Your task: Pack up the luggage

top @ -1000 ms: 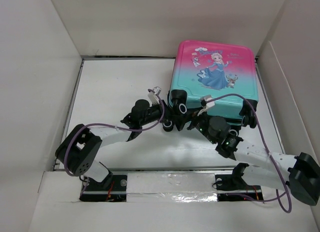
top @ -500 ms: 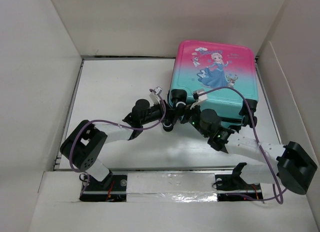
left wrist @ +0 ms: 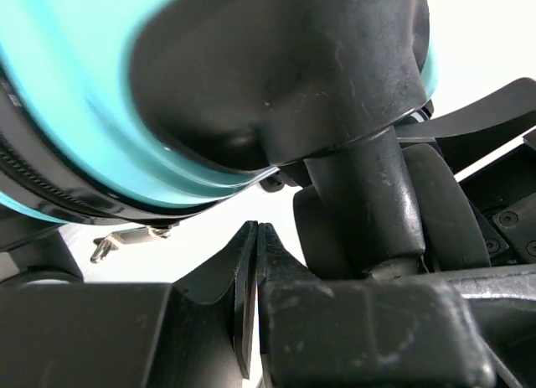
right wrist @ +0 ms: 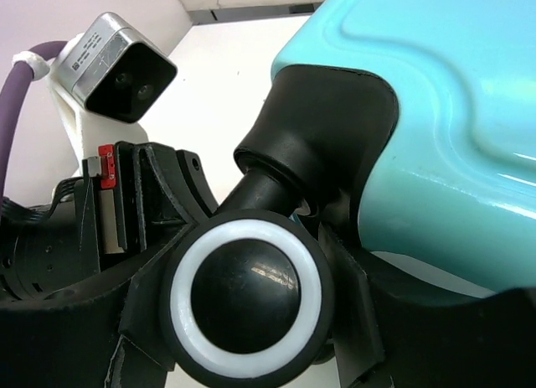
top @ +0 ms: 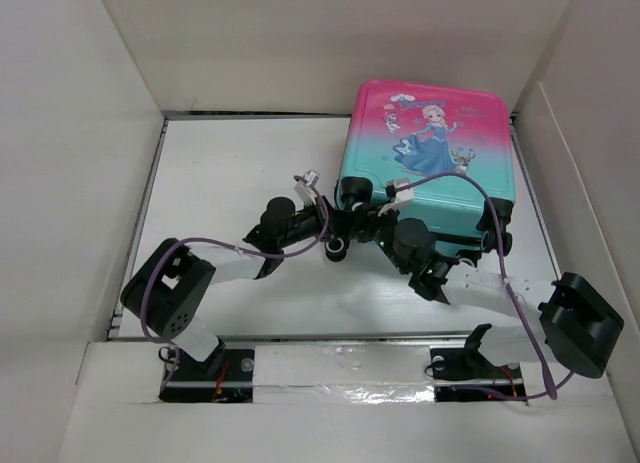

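Suitcase position: the suitcase (top: 428, 163) lies flat on the table (top: 230, 163), picture side up. Both arms reach in at its near-left corner.

Right jaws: in the right wrist view, the right gripper (right wrist: 247, 321) grasps the corner's caster wheel (right wrist: 247, 297). One finger presses on each side of the white-ringed wheel.

Left jaws: the left gripper (left wrist: 255, 230) is clenched, blades pressed together with nothing between them. It sits just under the suitcase's teal edge, beside the wheel stem (left wrist: 360, 195).

Stage: I see the shell shut, with no gap along the zipper track (left wrist: 50, 195) where it shows. That fits a case yet to be opened for packing, and equally one already packed and closed. I can't settle which.

Doing this hold well: I judge that the wheel swivels on its stem, so I pull along the stem's line and slowly, or the suitcase will pivot instead of following.

Crowding: my two grippers are almost touching at that corner of the suitcase. I move one arm at a time and watch both wrist views for finger contact.

Look of the suitcase: a hard glossy shell, pink at the far end fading to teal at the near end, with a cartoon princess printed on top. It has black wheel housings at the near corners and a small metal zipper pull (left wrist: 105, 247) hanging below the teal edge.
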Robot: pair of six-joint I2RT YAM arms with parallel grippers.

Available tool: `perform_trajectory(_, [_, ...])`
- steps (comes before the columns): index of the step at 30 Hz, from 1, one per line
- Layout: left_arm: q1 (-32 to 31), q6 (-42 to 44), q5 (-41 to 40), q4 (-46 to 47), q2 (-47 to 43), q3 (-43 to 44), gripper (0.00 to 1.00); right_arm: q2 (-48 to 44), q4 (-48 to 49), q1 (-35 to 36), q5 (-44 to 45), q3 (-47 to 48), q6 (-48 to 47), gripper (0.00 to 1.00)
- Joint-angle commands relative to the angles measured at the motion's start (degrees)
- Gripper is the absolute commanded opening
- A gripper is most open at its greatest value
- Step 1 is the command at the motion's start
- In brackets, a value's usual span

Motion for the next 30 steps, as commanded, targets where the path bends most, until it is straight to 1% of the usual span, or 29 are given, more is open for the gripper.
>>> perform_trajectory(1, [0.97, 1.85, 2.13, 5.35, -4.06, -2.25, 0.00, -0.33, 8.18, -0.50, 9.78, -0.61, -0.27, 0.00])
perform_trajectory(3, [0.97, 3.96, -0.60, 0.53, -6.60, -3.13, 0.00, -1.12, 8.01, 0.11, 9.52, -0.71, -1.24, 0.00])
perform_trajectory(4, [0.97, 6.32, -4.18, -1.49, -7.57, -3.48, 0.02, -1.38, 7.31, 0.12, 9.26, -0.53, -1.50, 0.00])
perform_trajectory(5, [0.97, 7.30, -5.61, -4.30, -9.23, -4.27, 0.08, -1.73, 6.43, 0.12, 8.82, -0.53, -1.76, 0.00])
perform_trajectory(8, [0.97, 10.37, -11.15, -7.39, -11.70, -6.11, 0.15, -2.79, 4.85, 0.12, 7.16, -0.01, -2.47, 0.00])
perform_trajectory(9, [0.10, 11.43, -12.64, -8.01, -12.15, -6.30, 0.16, -3.05, 4.49, 0.12, 6.63, 0.34, -2.64, 0.00])
perform_trajectory(10, [-1.82, 12.57, -16.05, -8.54, -12.15, -6.30, 0.16, -3.05, 4.23, 0.12, 6.01, 0.61, -2.91, 0.00])
perform_trajectory(11, [-2.80, 15.19, -17.21, -8.72, -12.06, -6.04, 0.16, -3.05, 3.88, 0.12, 4.96, 0.96, -3.26, 0.00])
perform_trajectory(14, [-4.12, 16.89, -17.67, -6.18, -9.96, -5.86, 0.12, -2.88, 3.26, 0.12, 3.03, 2.28, -3.61, 0.00])
perform_trajectory(17, [-4.12, 17.32, -18.37, -4.34, -8.38, -6.38, 0.12, -2.88, 2.04, 0.12, 2.14, 3.25, -3.87, 0.00])
perform_trajectory(19, [-4.12, 18.20, -18.72, -3.36, -8.11, -6.74, 0.16, -2.79, 1.85, 0.12, 1.88, 3.42, -3.88, 0.00])
perform_trajectory(20, [-4.12, 18.55, -19.24, -2.58, -7.85, -6.91, 0.23, -2.96, 1.77, 0.12, 1.79, 3.51, -3.88, 0.00])
perform_trajectory(23, [-7.02, 20.75, -23.63, -1.52, -6.79, -6.65, 0.35, -2.97, 1.33, 0.12, 1.00, 4.12, -3.88, 0.00])
perform_trajectory(25, [-8.25, 21.28, -26.61, 0.41, -5.74, -6.56, 0.39, -2.79, 0.45, 0.12, -0.58, 5.17, -4.05, 0.00])
perform_trajectory(26, [-8.25, 21.20, -27.24, 1.38, -5.39, -6.74, 0.39, -2.79, 0.19, 0.12, -1.11, 5.44, -4.05, 0.00])
perform_trajectory(28, [-8.78, 20.58, -31.79, 3.05, -4.77, -7.00, 0.41, -3.14, -0.25, 0.12, -2.07, 5.88, -4.05, 0.00])
perform_trajectory(30, [-8.78, 20.05, -33.13, 6.38, -3.98, -7.70, 0.42, -3.41, -1.39, 0.12, -3.83, 7.02, -4.05, 0.00])
